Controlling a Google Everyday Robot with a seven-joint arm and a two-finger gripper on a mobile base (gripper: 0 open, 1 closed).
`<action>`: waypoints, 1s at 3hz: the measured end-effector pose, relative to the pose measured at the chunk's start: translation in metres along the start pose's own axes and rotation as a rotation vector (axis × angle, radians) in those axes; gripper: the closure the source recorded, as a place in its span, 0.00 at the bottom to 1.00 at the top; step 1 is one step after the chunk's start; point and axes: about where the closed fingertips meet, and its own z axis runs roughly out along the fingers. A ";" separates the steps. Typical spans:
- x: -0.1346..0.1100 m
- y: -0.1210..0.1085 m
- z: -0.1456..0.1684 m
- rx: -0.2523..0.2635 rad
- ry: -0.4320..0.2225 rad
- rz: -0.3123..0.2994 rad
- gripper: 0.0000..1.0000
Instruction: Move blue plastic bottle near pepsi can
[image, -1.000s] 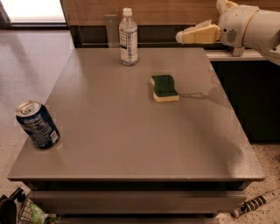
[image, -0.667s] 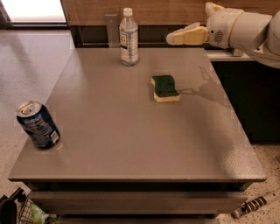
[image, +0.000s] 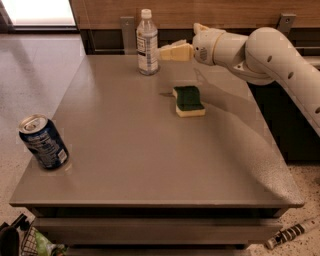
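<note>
The blue plastic bottle (image: 147, 44), clear with a white cap and pale label, stands upright at the far edge of the grey table (image: 150, 160). The pepsi can (image: 44, 143), dark blue with a silver top, stands upright near the front left corner, far from the bottle. My gripper (image: 163, 52) reaches in from the right at mid-bottle height, its tip just right of the bottle and nearly touching it. It holds nothing that I can see.
A green and yellow sponge (image: 188, 100) lies on the table right of centre, below my arm (image: 270, 52). A wooden wall with dark trim runs behind the table. Clutter lies on the floor at the front left (image: 25, 242) and front right (image: 290, 234).
My gripper and arm have moved left across the back of the table, from well right of the bottle to right beside it. The bottle, can and sponge have not moved.
</note>
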 end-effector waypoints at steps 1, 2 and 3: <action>0.006 0.004 0.031 -0.016 -0.031 0.017 0.00; 0.014 0.001 0.058 -0.029 -0.048 0.027 0.00; 0.021 -0.001 0.090 -0.069 -0.056 0.038 0.00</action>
